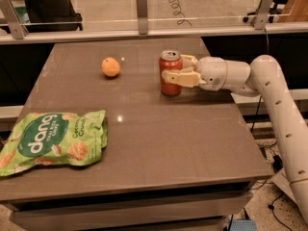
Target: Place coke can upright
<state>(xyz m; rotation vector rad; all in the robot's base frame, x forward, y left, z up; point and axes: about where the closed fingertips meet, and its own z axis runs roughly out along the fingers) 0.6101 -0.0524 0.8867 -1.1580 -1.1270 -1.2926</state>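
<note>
The coke can (169, 86), red with a silver top, stands upright on the brown table (159, 143) right of centre towards the back. My gripper (175, 67) reaches in from the right and has the can between its two fingers. The near finger (179, 77) lies across the can's front and the far finger (189, 59) goes behind it. The fingers are opening at the can's sides. The can's base rests on the tabletop.
An orange fruit (110, 67) lies to the left of the can at the back. A green chip bag (50, 142) lies flat at the front left. A rail with glass panels (141, 30) runs behind the table. My white arm (274, 100) hangs past the right edge.
</note>
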